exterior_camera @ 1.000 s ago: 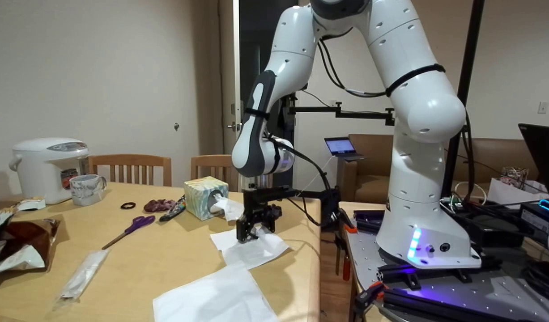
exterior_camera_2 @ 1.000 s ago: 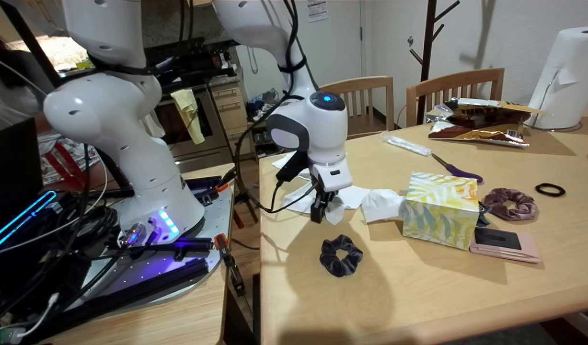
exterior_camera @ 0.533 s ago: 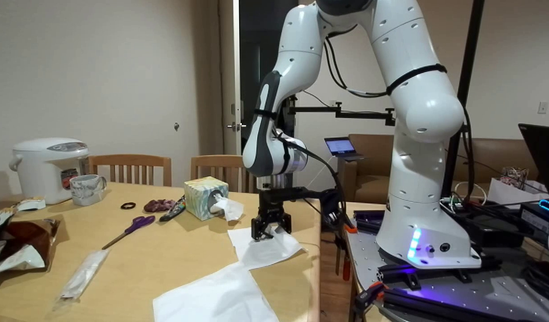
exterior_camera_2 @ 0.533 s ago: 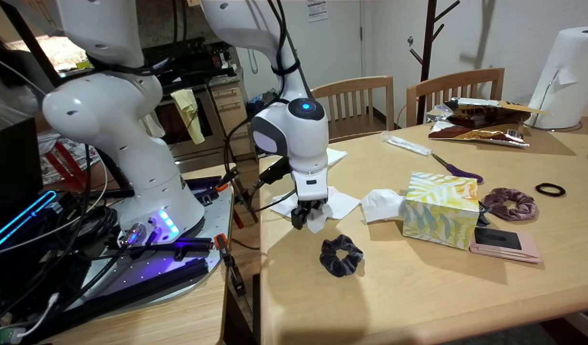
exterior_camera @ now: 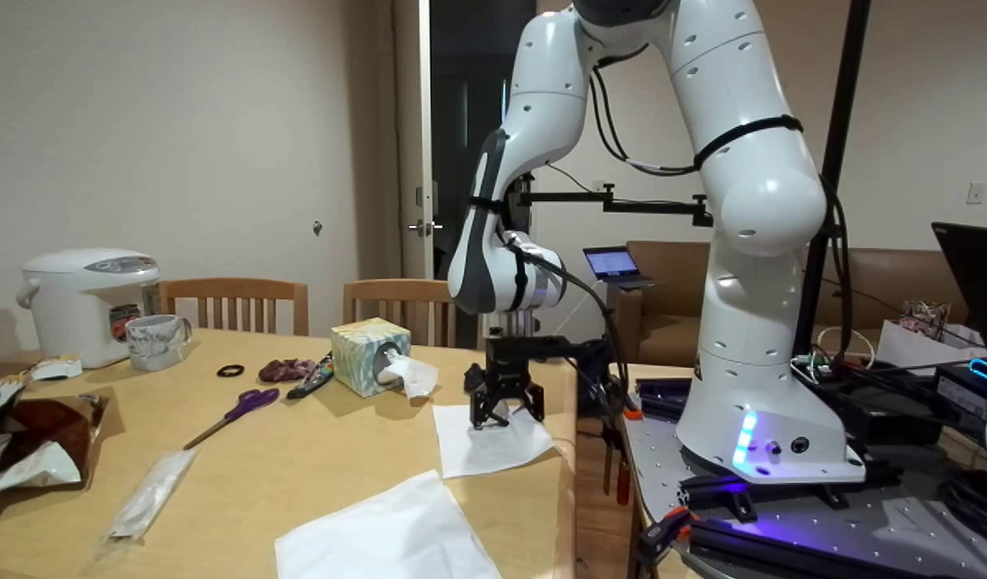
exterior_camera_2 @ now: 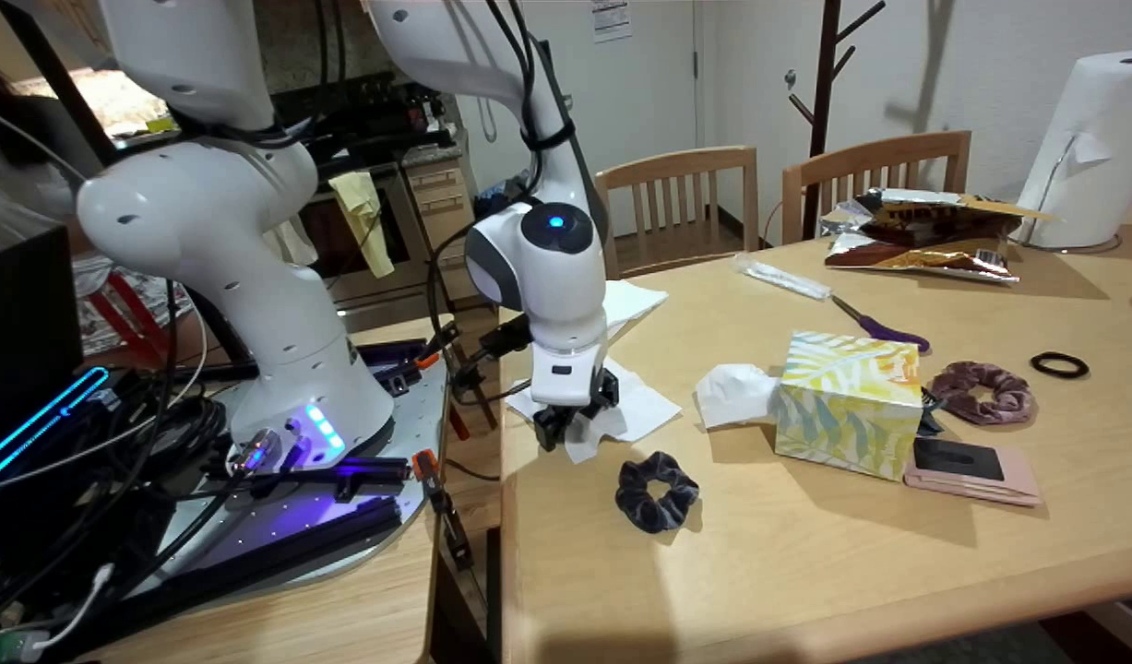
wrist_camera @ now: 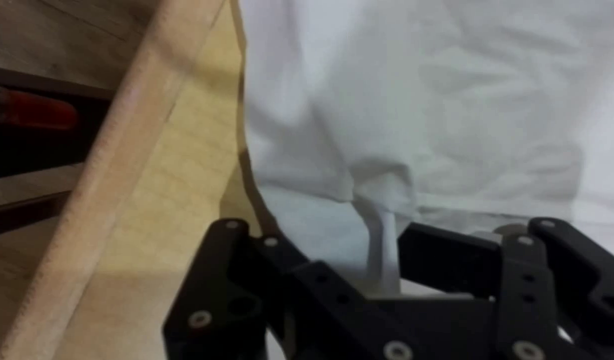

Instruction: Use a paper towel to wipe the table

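Note:
The paper towel (exterior_camera: 493,458) is a thin white sheet lying on the light tan table (exterior_camera: 244,466), near the edge on the robot's side. It also shows in an exterior view (exterior_camera_2: 647,406), partly hidden by the arm, and fills much of the wrist view (wrist_camera: 477,100). My gripper (exterior_camera: 505,416) is low over the towel, fingers pointing down. In the wrist view, a fold of the towel rises between the fingertips (wrist_camera: 374,267), which are shut on it. The rest of the towel lies on the table, lightly creased. The gripper (exterior_camera_2: 577,420) hides part of the pinched fold.
A larger white sheet (exterior_camera: 388,531) lies close to the towel. A tissue box (exterior_camera_2: 847,406) with a tissue out and a dark scrunchie (exterior_camera_2: 658,493) are nearby. Purple scissors (exterior_camera: 232,416), a mug (exterior_camera: 157,342) and snack bags (exterior_camera_2: 935,235) stand farther off. The table edge (wrist_camera: 111,150) is close.
My gripper has moved toward the robot's base and the table edge, dragging the paper towel with it. The towel has slid away from the larger sheet, which stayed put.

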`<move>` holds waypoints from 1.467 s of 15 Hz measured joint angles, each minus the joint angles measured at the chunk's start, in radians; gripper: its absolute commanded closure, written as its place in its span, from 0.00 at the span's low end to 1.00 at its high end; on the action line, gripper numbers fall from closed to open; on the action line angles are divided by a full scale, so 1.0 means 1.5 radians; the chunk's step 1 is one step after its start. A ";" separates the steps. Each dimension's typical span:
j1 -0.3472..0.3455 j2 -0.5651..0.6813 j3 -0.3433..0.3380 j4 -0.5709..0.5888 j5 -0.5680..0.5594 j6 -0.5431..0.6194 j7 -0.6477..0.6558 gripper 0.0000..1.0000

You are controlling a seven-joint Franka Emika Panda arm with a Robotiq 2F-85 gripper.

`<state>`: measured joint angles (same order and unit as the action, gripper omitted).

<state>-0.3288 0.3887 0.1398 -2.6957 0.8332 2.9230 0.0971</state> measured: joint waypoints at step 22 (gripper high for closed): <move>0.005 -0.005 -0.050 0.006 -0.118 -0.028 -0.082 0.20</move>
<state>-0.3208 0.3817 0.0649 -2.6868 0.6560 2.8813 -0.0262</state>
